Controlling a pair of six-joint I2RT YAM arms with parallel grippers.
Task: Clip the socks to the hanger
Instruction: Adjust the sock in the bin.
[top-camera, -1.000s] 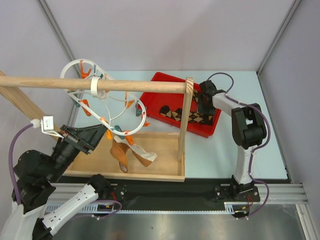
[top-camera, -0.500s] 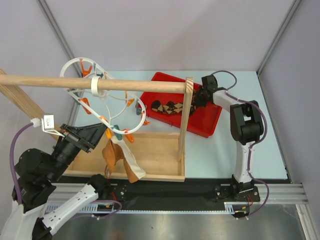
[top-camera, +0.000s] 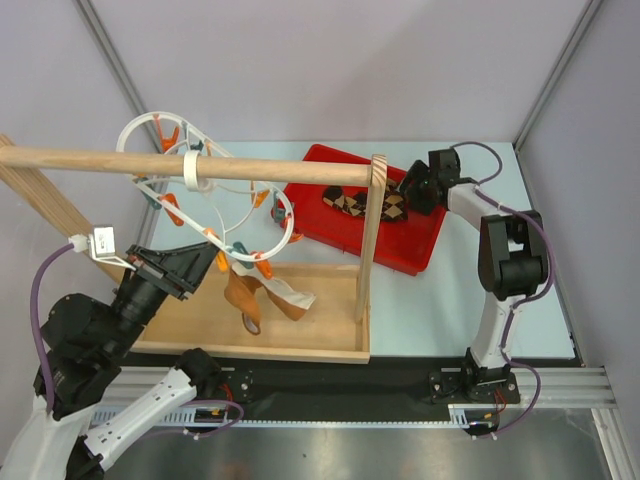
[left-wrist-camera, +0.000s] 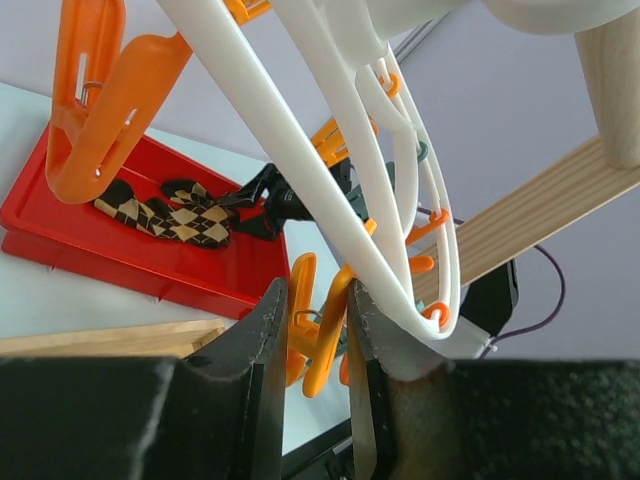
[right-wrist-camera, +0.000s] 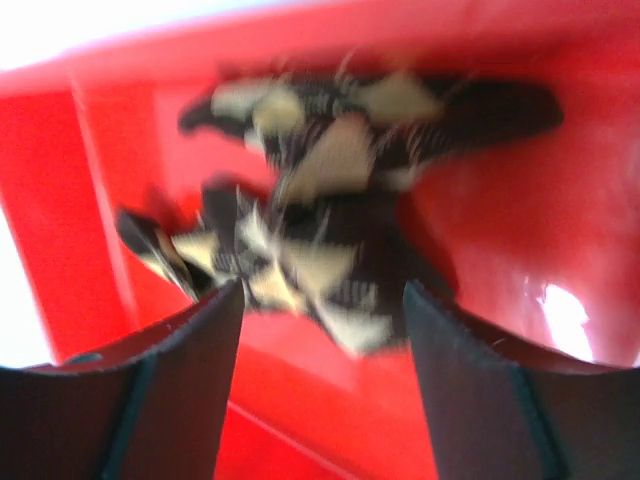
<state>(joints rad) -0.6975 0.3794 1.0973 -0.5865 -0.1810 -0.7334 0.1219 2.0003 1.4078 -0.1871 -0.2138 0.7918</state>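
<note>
The white wavy hanger hangs by its hook loop from the wooden rod, with its ring of orange and teal pegs drooping toward the left arm. My left gripper is shut on one orange peg at the ring's low end. A tan and cream sock dangles just below that spot. The argyle socks lie bunched in the red tray. My right gripper hovers over their right end, open, and the blurred socks sit just beyond its fingertips.
A wooden frame stands mid-table: a horizontal rod, an upright post in front of the red tray, and a shallow wooden base tray. Grey walls close in the back and both sides. A slanted wooden brace is at far left.
The right gripper closed on the socks, shifted them in the tray, then opened and rose. The dangling sock swung. The left gripper stayed on its peg.
</note>
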